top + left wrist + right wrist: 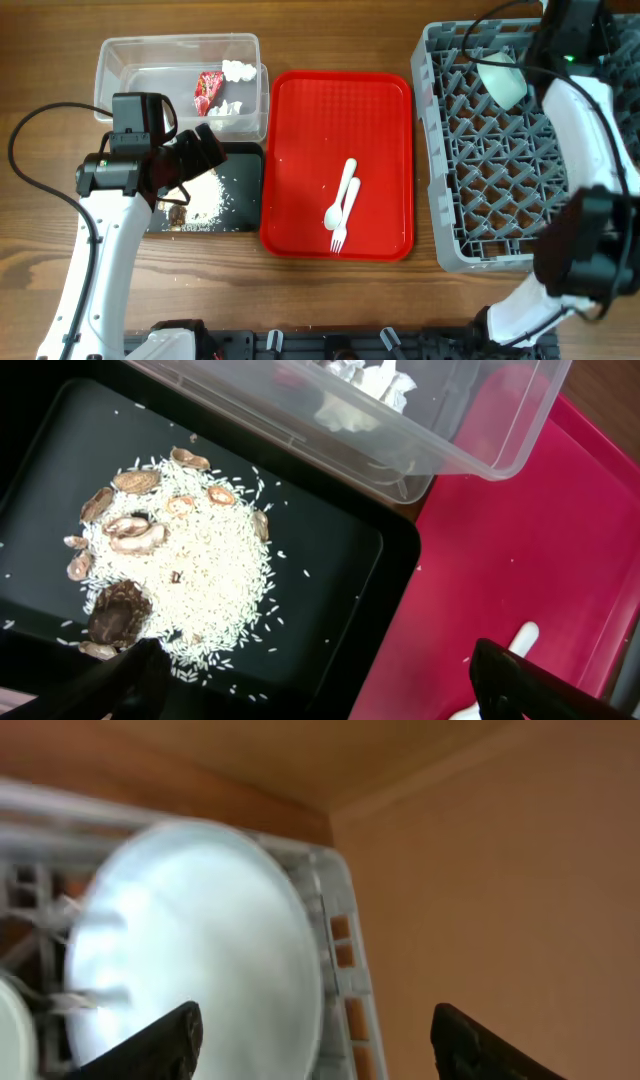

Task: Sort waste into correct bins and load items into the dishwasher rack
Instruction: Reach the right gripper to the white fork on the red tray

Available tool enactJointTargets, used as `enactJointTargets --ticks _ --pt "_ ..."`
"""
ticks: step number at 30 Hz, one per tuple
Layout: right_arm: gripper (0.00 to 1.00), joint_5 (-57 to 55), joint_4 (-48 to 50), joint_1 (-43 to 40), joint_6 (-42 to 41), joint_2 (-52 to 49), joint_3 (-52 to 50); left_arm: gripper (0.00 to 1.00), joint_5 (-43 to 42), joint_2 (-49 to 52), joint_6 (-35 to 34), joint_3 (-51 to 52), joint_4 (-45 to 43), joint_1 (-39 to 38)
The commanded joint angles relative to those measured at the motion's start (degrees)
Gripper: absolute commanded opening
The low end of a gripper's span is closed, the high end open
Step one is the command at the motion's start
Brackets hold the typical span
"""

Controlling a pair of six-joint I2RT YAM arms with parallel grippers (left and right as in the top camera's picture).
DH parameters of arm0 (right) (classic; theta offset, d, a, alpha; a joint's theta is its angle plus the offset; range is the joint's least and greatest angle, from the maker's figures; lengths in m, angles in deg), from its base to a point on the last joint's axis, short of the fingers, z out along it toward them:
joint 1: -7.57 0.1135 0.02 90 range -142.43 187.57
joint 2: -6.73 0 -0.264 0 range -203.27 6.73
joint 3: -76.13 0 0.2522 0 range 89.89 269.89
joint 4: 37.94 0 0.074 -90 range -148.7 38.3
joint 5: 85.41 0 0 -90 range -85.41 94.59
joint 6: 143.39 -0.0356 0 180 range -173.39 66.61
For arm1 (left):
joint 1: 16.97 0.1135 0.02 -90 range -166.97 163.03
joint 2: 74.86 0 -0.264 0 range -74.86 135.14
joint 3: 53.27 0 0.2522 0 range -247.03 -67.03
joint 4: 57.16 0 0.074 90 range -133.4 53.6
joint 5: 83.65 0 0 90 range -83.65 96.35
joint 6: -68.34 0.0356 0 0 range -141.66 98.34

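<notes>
Overhead: the left tool point(203, 150) is hovering over the black tray point(246, 160), where the food scraps point(205, 195) are lying in a pale heap. The clear tub point(110, 60) behind it is holding the red wrapper point(208, 90) and the tissue pieces point(238, 71). The spoon point(341, 196) and fork point(345, 215) are lying side by side on the red serving tray point(300, 120). The right arm is reaching across the dishwasher rack point(450, 150), near a pale round dish point(503, 80) at the back.

Left wrist: the fingers are standing wide apart, gripping nothing, with the scraps just ahead and the spoon's handle showing at the lower edge.

Right wrist: the right tool point(325, 1038) is gaping wide with nothing between its fingers, and the dish is standing on edge among the pegs, blurred.

Judgement: the waste looks sorted and the loading step is in hand, with only the cutlery waiting. The next move is calling for a low, narrow pinch on thin pieces lying flat, taken one at a time, then a carry to the rack.
</notes>
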Motion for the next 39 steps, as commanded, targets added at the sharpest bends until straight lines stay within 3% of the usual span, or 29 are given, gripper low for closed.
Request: enactJointTargets --ticks 1,2,4,5,10,17,23,30,39 --pt "0.76 27.0 -12.3 2.1 -12.2 10.1 0.4 0.99 -0.1 -0.6 -0.2 -0.6 0.0 0.3" --pt "0.73 41.5 -19.7 3.9 -21.1 11.8 0.4 1.0 -0.1 -0.6 -0.2 -0.6 0.0 0.3" --pt "0.65 53.5 -26.8 6.4 -28.6 11.7 0.4 1.0 -0.1 -0.6 -0.1 -0.6 0.1 0.3" --pt "0.61 55.6 -31.3 8.7 -33.9 11.4 0.2 1.0 -0.1 -0.6 -0.2 -0.6 0.3 0.3" --pt "0.61 52.8 -41.9 22.6 -46.4 10.9 -7.2 1.0 -0.1 -0.6 -0.2 -0.6 0.2 0.3" --pt "0.64 45.5 -40.0 36.3 -57.2 10.7 -18.3 1.0 -0.1 -0.6 -0.2 -0.6 0.3 0.3" --pt "0.62 40.4 -29.5 43.9 -61.4 8.7 -25.6 1.0 -0.1 -0.6 -0.2 -0.6 0.3 0.3" --pt "0.56 35.8 -26.4 46.4 -66.1 2.4 -25.7 1.0 -0.1 -0.6 -0.2 -0.6 0.5 0.3" --pt "0.55 30.8 -26.4 46.3 -68.4 -1.0 -25.7 1.0 -0.1 -0.6 -0.2 -0.6 0.5 0.3"
